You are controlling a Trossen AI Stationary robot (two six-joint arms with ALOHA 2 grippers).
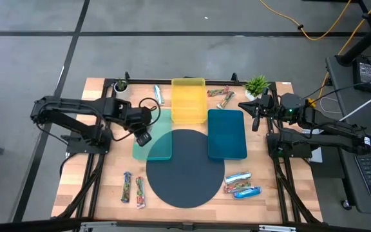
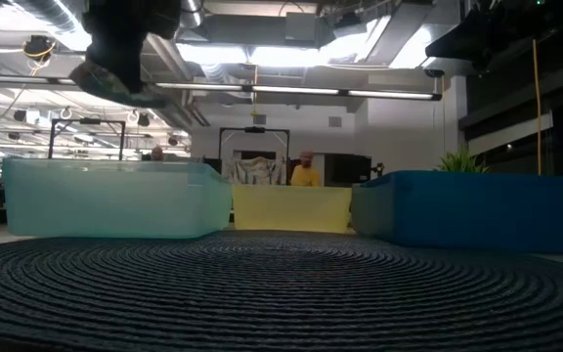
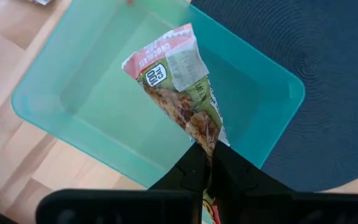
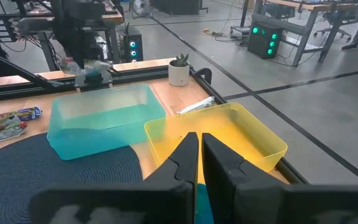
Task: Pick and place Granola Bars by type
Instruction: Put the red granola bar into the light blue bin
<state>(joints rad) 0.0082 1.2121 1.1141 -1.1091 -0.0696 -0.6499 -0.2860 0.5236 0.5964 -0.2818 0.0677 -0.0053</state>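
Observation:
A granola bar (image 3: 179, 87) in a brown-green wrapper with a red end hangs over the teal tray (image 3: 73, 106), with my left gripper (image 3: 209, 155) shut on it. From above, that gripper (image 1: 144, 136) stands over the teal tray's (image 1: 163, 151) left edge. My right gripper (image 4: 199, 142) waits shut and holds nothing, up above the table's right side by the blue tray (image 1: 227, 133). Other bars lie on the table: a silver one (image 1: 158, 95) and two at the far edge (image 1: 221, 96), two near left (image 1: 133, 189), two blue-white ones near right (image 1: 241, 185). My left gripper pinches the bar's near end (image 3: 206, 135) between its two fingers. The fingers come from above, pointing steeply down. The bar reaches on past the fingertips in line with them, its red end (image 3: 160, 53) farthest from the fingers, clear of the tray below.
A yellow tray (image 1: 189, 100) stands at the far middle, and a dark round mat (image 1: 185, 171) lies in the middle near side. Two small potted plants (image 1: 121, 86) (image 1: 257, 84) stand at the far corners. Bare wood shows at the table's left and right margins.

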